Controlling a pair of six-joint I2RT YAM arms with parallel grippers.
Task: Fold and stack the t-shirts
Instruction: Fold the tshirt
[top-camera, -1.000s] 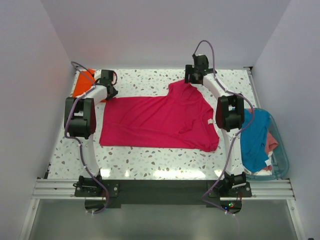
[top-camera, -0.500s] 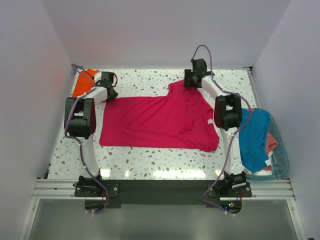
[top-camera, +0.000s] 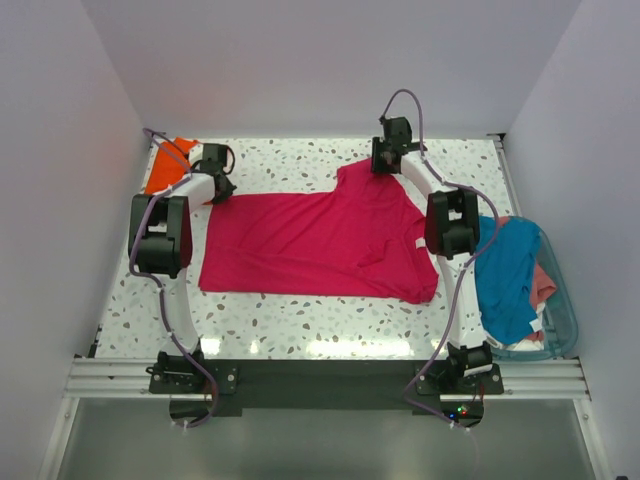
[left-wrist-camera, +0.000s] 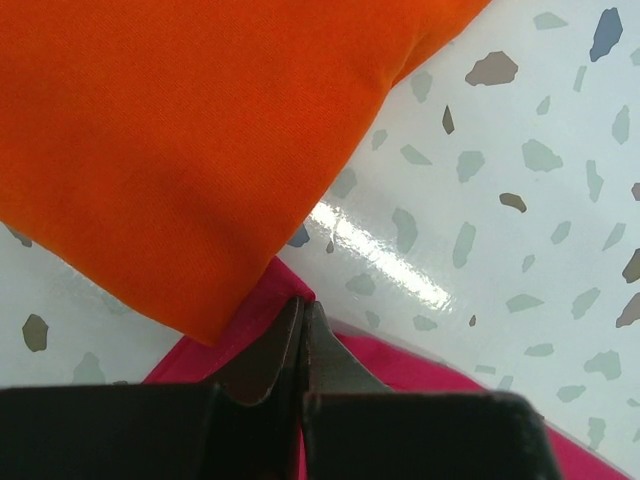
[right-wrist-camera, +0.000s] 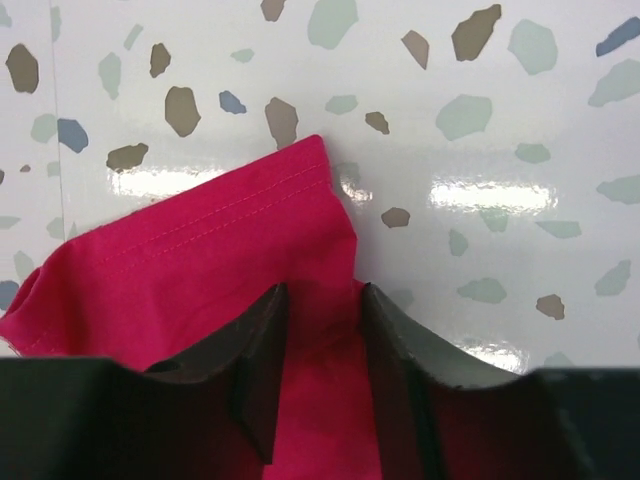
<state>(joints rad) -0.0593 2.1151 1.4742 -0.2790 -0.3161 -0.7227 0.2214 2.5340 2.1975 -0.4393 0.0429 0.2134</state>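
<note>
The magenta-red t-shirt (top-camera: 320, 240) lies spread flat on the table. My left gripper (top-camera: 218, 192) is at its far left corner, shut on the cloth edge (left-wrist-camera: 250, 320); the fingertips (left-wrist-camera: 302, 300) meet at the corner. The bright orange t-shirt (top-camera: 165, 165) lies just beyond and overlaps that corner (left-wrist-camera: 180, 130). My right gripper (top-camera: 385, 165) is at the far sleeve. It is open (right-wrist-camera: 318, 295), with the sleeve cloth (right-wrist-camera: 200, 270) lying between its fingers. The teal-blue t-shirt (top-camera: 510, 275) and the salmon-pink t-shirt (top-camera: 543, 285) lie in the tub.
The clear blue-rimmed tub (top-camera: 570, 320) stands at the table's right edge. Walls close in on the back and both sides. Speckled tabletop (top-camera: 300, 320) shows in front of the shirt.
My right arm has shifted a little to the left and its gripper has moved down. The left arm and the shirt have not moved.
</note>
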